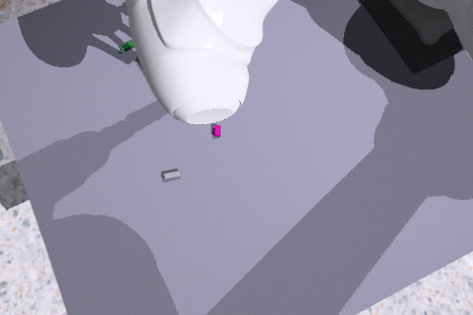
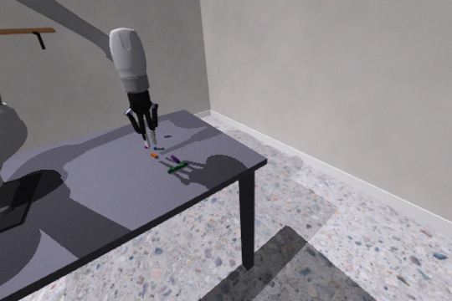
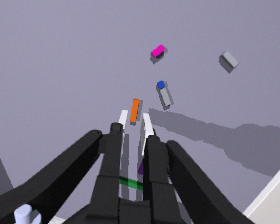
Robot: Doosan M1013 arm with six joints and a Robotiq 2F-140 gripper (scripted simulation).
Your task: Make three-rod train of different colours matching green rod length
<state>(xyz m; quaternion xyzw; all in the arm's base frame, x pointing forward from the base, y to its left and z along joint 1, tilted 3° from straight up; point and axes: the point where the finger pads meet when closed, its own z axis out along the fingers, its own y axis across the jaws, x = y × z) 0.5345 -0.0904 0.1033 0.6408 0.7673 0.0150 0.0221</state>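
Note:
My gripper (image 3: 134,120) (image 2: 149,141) is partly open with nothing between its fingers and hangs just above the table. In the wrist view an orange rod (image 3: 135,110) (image 2: 154,155) lies just beyond the fingertips. A small blue rod (image 3: 160,84) (image 2: 155,148) lies end to end with a grey rod (image 3: 166,97). A magenta rod (image 3: 158,50) (image 1: 217,130) and a second grey rod (image 3: 229,59) (image 1: 171,174) lie farther off. The green rod (image 3: 131,183) (image 2: 177,167) (image 1: 127,45) and a purple rod (image 2: 175,158) lie under the gripper's body, mostly hidden in the wrist view.
The grey-violet table (image 1: 307,134) (image 2: 109,178) carries the arm's dark base plate (image 1: 394,24) at one corner. The white arm hides most rods in the top view. The table's edge runs in front of the green rod in the exterior view.

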